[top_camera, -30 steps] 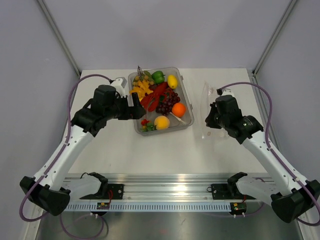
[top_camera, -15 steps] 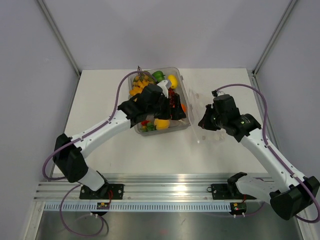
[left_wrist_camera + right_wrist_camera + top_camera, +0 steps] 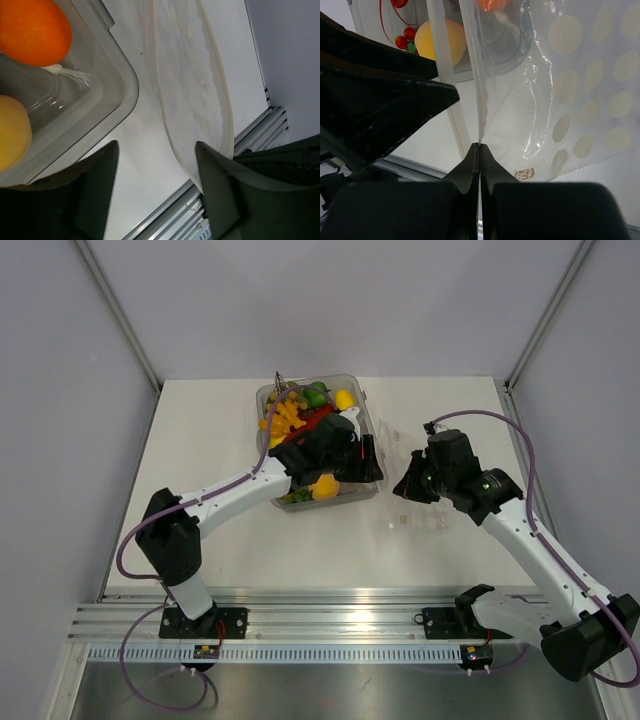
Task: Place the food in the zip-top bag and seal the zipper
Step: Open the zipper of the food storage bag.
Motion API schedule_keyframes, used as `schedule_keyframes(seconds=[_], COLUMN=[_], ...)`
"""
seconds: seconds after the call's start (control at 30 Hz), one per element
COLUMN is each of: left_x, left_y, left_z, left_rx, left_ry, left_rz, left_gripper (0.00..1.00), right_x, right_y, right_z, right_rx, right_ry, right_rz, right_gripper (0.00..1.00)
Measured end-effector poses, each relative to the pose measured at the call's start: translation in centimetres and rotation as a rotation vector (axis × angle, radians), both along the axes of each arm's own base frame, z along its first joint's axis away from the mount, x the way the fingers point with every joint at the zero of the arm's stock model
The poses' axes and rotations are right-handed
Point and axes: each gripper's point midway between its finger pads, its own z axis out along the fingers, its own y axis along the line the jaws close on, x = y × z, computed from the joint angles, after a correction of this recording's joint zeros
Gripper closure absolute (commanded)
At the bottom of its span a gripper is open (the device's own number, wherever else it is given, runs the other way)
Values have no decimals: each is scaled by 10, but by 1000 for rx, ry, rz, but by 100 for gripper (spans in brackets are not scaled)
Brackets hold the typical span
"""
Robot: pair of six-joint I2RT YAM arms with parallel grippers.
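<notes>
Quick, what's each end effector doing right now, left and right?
Left end effector: open, holding nothing, next to the zip-top bag.
Right end effector: closed on the zip-top bag's edge.

**Gloss and Matt Across the Table**

The bag (image 3: 580, 100) is showing as thin, clear, glossy plastic film, wrinkling and catching glare. The tray (image 3: 117, 85) is looking like rigid, smooth, see-through plastic. The orange (image 3: 35, 30) is giving off a soft sheen. The table (image 3: 145, 150) is appearing smooth, matt white. The left gripper (image 3: 156, 147) is showing matt black fingers (image 3: 90, 200). The rail (image 3: 320, 625) is glinting like bare metal.
</notes>
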Motion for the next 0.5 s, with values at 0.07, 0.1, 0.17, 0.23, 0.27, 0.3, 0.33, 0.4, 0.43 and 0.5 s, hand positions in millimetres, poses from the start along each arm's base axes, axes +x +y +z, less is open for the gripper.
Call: schedule_keyframes(seconds=[0.07, 0.1, 0.17, 0.23, 0.27, 0.3, 0.33, 0.4, 0.43, 0.5], left_x=[2, 2, 3, 4, 4, 4, 3, 2, 2, 1], left_y=[-4, -5, -7, -8, -8, -9, -10, -12, -13, -14], left_z=[-6, -9, -15, -19, -19, -20, -20, -19, -19, -18], left_rx=[7, 13, 18, 22, 21, 18, 15, 7, 2, -6], left_ry=[7, 8, 18, 23, 25, 27, 30, 34, 35, 36], left_rz=[4, 3, 5, 4, 2, 0, -1, -9, -10, -17], left_gripper=[70, 81, 100, 100, 100, 100, 100, 100, 100, 100], right_x=[0, -1, -1, -2, -2, -2, -1, 0, 1, 4], right_y=[0, 0, -1, -1, -1, -1, -2, -4, -5, -7], right_z=[1, 1, 3, 6, 6, 6, 6, 5, 3, 0], right_rx=[4, 6, 11, 17, 18, 17, 14, 10, 2, -17], right_ry=[-1, -2, -6, -12, -13, -14, -13, -9, -8, -4], right_rz=[-3, -6, -10, -15, -16, -17, -21, -37, -42, -56], right_gripper=[100, 100, 100, 100, 100, 96, 73, 52, 47, 38])
